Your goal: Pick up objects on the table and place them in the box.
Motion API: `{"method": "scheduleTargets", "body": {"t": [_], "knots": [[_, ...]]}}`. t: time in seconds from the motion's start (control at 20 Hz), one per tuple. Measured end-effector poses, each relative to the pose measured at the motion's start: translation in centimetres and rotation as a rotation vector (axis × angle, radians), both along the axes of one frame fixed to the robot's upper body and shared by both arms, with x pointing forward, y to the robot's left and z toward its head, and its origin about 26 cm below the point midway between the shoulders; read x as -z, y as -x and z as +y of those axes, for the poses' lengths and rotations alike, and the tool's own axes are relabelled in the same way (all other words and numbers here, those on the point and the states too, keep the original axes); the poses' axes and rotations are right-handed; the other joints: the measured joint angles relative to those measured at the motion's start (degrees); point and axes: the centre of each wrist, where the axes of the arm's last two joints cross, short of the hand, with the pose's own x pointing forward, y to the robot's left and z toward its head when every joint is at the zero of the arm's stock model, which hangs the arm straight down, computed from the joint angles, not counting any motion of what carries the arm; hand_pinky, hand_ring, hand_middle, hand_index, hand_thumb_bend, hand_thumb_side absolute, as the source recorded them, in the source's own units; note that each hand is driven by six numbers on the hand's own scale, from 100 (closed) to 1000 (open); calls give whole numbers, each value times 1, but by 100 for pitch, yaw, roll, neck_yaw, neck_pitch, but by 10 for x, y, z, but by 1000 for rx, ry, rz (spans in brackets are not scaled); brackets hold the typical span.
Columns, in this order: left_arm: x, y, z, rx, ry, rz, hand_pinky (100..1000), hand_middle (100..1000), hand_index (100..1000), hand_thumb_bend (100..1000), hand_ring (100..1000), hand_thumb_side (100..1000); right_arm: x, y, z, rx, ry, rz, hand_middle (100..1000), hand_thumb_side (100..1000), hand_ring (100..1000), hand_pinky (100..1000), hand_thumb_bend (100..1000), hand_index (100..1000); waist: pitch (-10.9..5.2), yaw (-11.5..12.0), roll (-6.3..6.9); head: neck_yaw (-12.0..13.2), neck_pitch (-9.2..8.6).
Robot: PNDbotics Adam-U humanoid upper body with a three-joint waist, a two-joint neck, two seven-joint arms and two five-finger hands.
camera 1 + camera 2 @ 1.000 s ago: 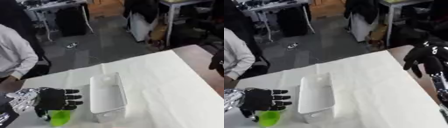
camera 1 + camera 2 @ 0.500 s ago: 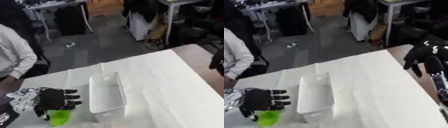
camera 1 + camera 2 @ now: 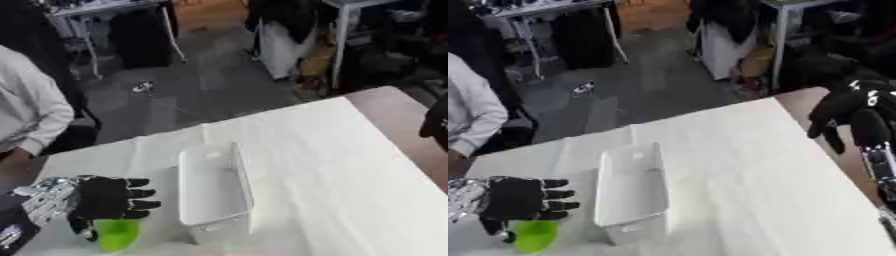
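A bright green object (image 3: 115, 233) rests on the table under my left hand (image 3: 103, 198) at the lower left, just left of the box. The hand's thumb is at its top, while the fingers stay straight. The white box (image 3: 214, 187) is a long open bin lying on the white table (image 3: 324, 165), and nothing shows inside it. My right hand (image 3: 852, 114) hovers at the table's far right edge, its fingers relaxed and pointing down, holding nothing.
A person in a white top (image 3: 31, 112) sits at the table's far left corner. Beyond the table are dark floor, metal table legs (image 3: 90, 40) and clutter. Brown tabletop (image 3: 404, 118) shows past the cloth at the right.
My left hand with the green object has stayed beside the box's left side, shifting only slightly. The right hand has not visibly moved.
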Motion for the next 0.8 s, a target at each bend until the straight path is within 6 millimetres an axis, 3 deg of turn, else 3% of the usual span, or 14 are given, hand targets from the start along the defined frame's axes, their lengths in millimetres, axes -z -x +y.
{"method": "scheduleTargets", "body": {"t": [0.8], "knots": [[14,-3,3,-47,29,18,823,931,907,790,881,568,0,0,0,-2,3,-2,502,759,407,100,100,629,71,18,-38,47,1]]}}
